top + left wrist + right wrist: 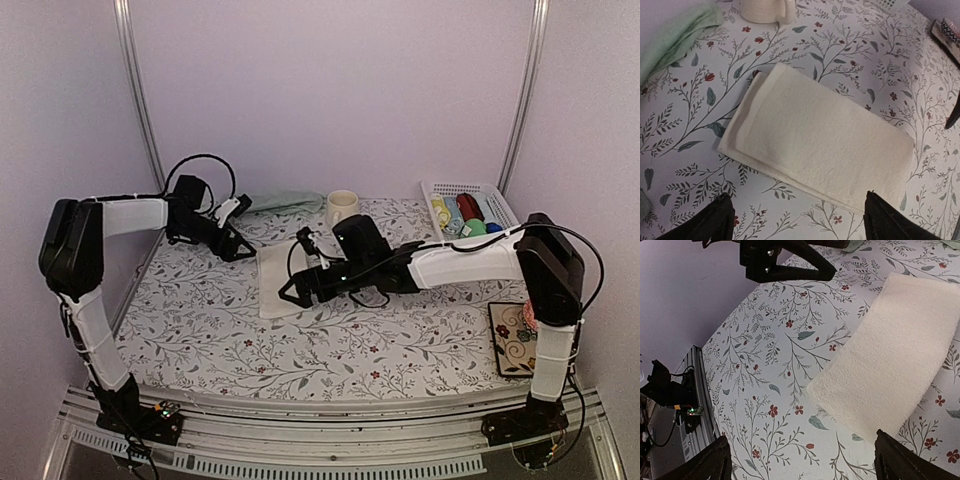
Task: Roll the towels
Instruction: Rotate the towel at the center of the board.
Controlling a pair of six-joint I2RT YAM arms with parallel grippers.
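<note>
A folded cream towel (271, 283) lies flat on the floral table cover, left of centre; it also fills the left wrist view (815, 135) and the right side of the right wrist view (895, 360). A pale green towel (284, 202) lies bunched at the back, by the wall (675, 40). My left gripper (240, 250) hovers open just left of the cream towel, with nothing between its fingers (710, 222). My right gripper (293, 290) is open too, over the towel's near edge, and its fingertips (910, 465) hold nothing.
A cream mug (341, 207) stands at the back centre, near the green towel. A white basket (437, 190) with several rolled coloured cloths sits at the back right. A dark flowered mat (513, 336) lies at the right edge of the table.
</note>
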